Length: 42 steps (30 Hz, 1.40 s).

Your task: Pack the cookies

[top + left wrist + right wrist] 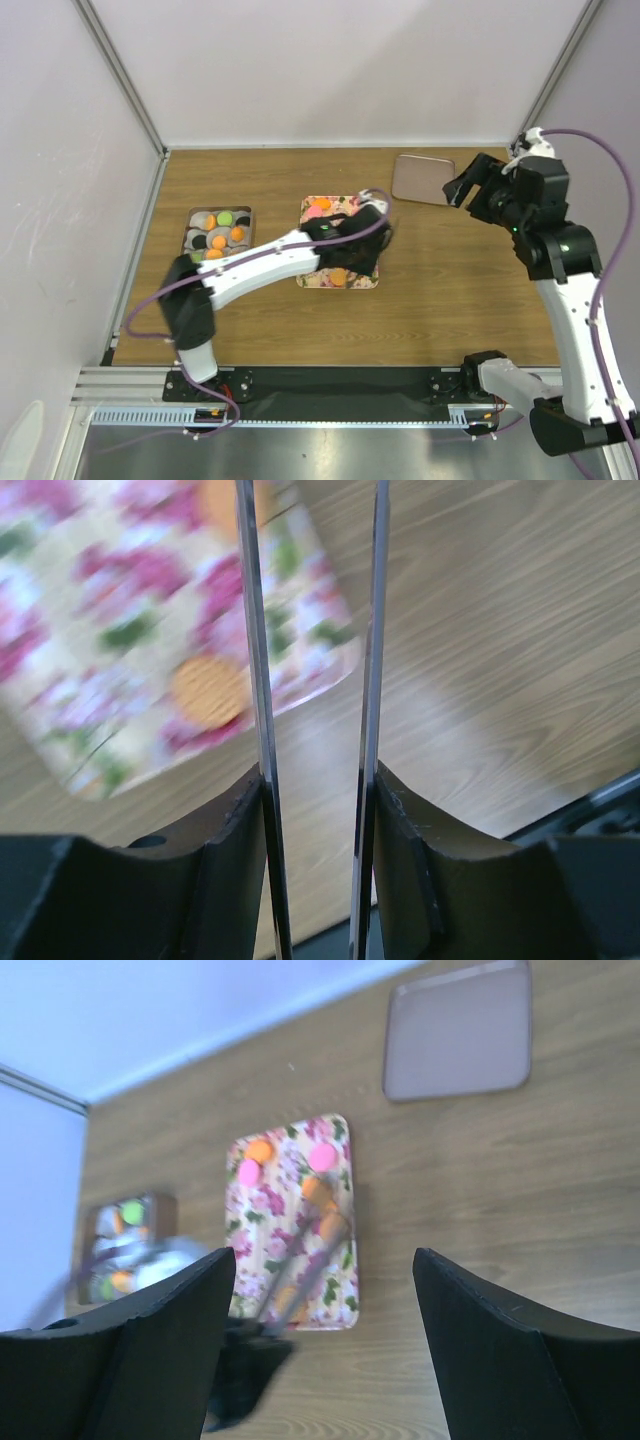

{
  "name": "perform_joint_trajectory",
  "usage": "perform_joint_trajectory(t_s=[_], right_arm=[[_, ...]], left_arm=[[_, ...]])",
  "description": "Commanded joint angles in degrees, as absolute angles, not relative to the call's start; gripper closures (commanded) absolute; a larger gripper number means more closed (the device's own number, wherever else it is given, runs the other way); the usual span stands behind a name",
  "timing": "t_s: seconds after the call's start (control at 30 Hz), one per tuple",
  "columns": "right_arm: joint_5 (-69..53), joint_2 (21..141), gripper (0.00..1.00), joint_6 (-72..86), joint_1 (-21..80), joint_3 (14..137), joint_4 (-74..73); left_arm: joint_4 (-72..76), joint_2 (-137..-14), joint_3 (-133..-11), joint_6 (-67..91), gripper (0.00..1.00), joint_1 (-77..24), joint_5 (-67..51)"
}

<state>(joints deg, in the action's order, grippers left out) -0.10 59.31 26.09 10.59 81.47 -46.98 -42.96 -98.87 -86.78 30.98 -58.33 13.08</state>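
Left claw parted, seen from wrist only

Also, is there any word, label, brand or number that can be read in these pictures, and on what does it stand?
None can be read. The flowered tray carries only cookies and printed flowers, the grey square piece is plain, and the small box shows no lettering at this size.

The top external camera looks steeply down from above the near edge over the whole table. The left wrist camera sits close above a corner of the flowered tray, peering between the left gripper's fingers. The right wrist camera, high near the far right corner, faces leftward. All three views share the tray.
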Motion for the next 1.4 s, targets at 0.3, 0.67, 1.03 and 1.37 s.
perform_joint_trajectory(t_s=[0.3, 0.67, 1.03, 1.37], right_arm=[[1.32, 52.91, 0.21, 31.2, 10.28, 84.73, -52.65], [2.55, 51.68, 0.22, 31.2, 10.28, 82.79, -53.09], [2.81, 51.68, 0.22, 31.38, 10.28, 82.27, -52.12], [3.16, 51.24, 0.22, 31.9, 10.28, 83.49, -51.77]], left_arm=[[-29.45, -123.65, -108.45, 26.72, 0.51, -66.44, 11.69], [-26.72, -134.82, -114.96, 27.77, 0.5, -67.5, 12.13], [-24.96, -134.83, -114.0, 27.6, 0.3, -68.2, 12.31], [-19.96, -127.37, -109.43, 25.84, 0.17, -68.29, 10.9]])
